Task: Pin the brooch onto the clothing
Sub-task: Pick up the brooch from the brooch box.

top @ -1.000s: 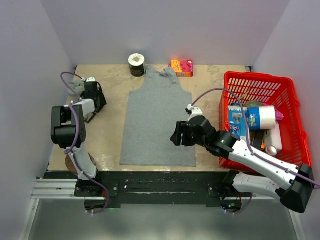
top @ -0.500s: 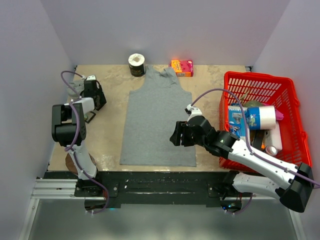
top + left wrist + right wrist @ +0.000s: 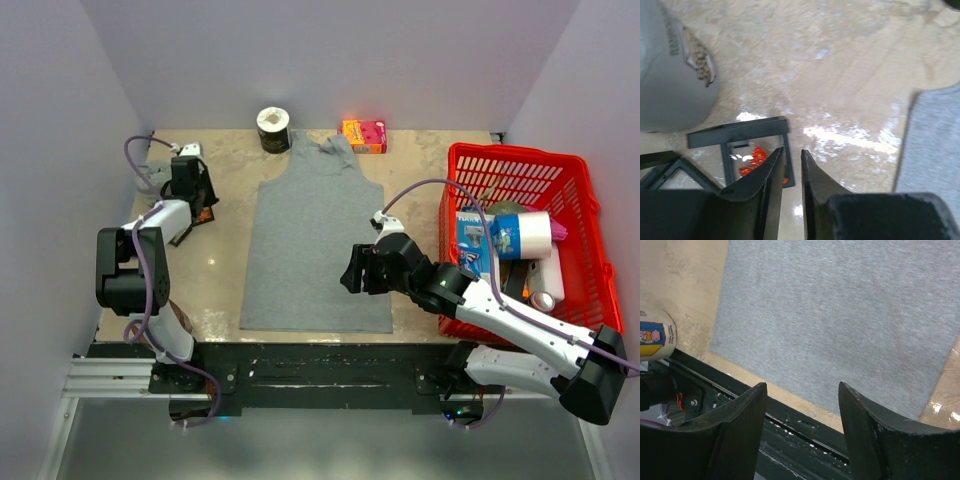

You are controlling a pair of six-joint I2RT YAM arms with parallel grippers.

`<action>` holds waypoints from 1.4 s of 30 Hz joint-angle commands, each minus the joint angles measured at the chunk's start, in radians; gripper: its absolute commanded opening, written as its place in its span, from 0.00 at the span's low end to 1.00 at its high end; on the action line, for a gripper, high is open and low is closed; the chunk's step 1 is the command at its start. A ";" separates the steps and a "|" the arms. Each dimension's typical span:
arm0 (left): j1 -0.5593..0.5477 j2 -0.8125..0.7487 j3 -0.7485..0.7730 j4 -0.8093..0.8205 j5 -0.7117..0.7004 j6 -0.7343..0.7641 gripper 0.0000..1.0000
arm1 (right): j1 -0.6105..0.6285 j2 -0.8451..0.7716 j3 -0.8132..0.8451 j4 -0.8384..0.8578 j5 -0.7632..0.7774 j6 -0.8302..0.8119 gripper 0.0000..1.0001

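The clothing is a grey tank top spread flat mid-table; its edge also shows in the left wrist view. The brooch, small and orange-red, lies inside a dark flat frame at the table's left side. My left gripper hovers over that frame, its jaws drawn close with a thin gap through which bare table shows; its left finger covers part of the brooch. My right gripper stands open above the clothing's lower hem, nothing between its fingers.
A red basket with bottles and packets fills the right side. A dark roll and an orange-pink box sit at the back edge. A grey cap lies beside the frame. The table's dark front rail runs below the hem.
My left arm has stretched toward the back of the table and its jaws have narrowed. The right arm and the clothing have not moved.
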 commanded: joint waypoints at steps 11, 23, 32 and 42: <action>-0.042 -0.003 0.014 -0.110 -0.046 -0.008 0.59 | 0.000 -0.056 -0.027 0.039 0.012 0.021 0.63; -0.024 0.037 0.026 -0.132 -0.077 -0.008 0.76 | 0.000 -0.063 -0.032 0.034 0.015 0.021 0.63; -0.001 0.081 0.042 -0.125 -0.085 0.024 0.79 | 0.000 -0.056 -0.035 0.033 0.015 0.024 0.63; 0.002 0.118 0.055 -0.112 -0.049 0.035 0.71 | 0.000 -0.050 -0.033 0.034 0.014 0.025 0.63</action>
